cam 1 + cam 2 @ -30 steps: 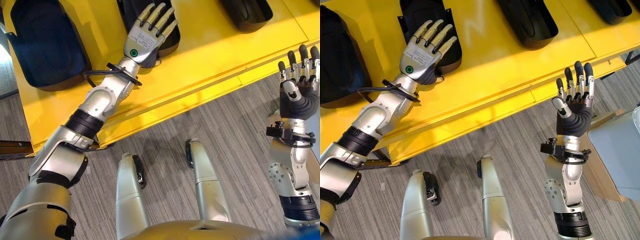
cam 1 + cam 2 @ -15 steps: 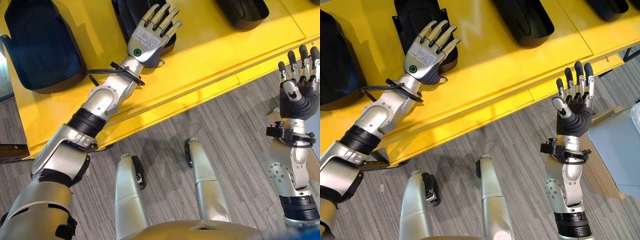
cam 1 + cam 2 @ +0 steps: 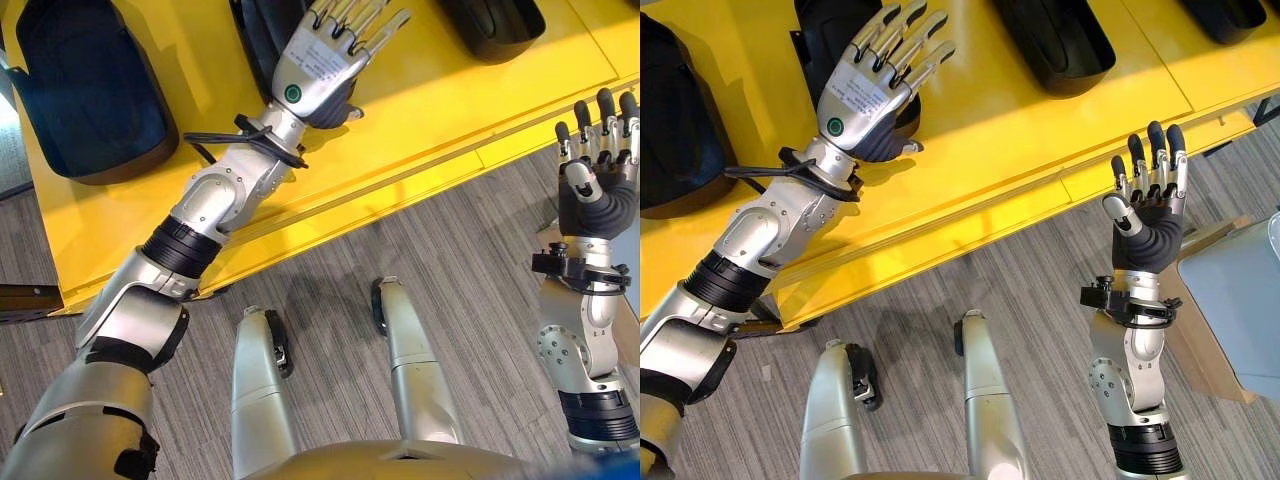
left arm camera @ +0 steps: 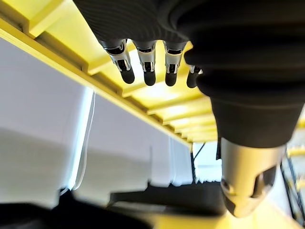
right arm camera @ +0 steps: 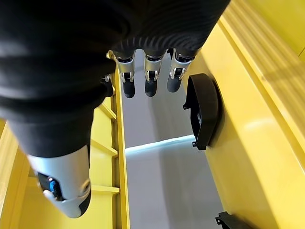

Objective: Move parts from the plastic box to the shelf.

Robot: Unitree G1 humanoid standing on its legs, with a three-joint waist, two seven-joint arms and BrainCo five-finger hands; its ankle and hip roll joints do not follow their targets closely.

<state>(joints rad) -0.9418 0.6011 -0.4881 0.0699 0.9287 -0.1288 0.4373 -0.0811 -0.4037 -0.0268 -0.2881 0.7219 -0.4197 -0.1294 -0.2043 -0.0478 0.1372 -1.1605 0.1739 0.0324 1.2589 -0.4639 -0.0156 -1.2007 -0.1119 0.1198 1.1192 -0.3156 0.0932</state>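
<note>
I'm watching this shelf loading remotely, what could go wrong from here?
The left hand, fingers straight, is over a black part on the yellow shelf; a careless pull back might drag or knock it. The right hand, open and empty, hovers near the shelf's front edge and could clip it when moving.

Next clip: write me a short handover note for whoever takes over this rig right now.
Left hand: open, empty, fingers straight above a black part on the yellow shelf.
Right hand: open, empty, raised off the shelf's front edge.
Done: several black parts lie on the shelf, e.g. and.
Left: a grey box at the right edge; its contents cannot be seen.
</note>
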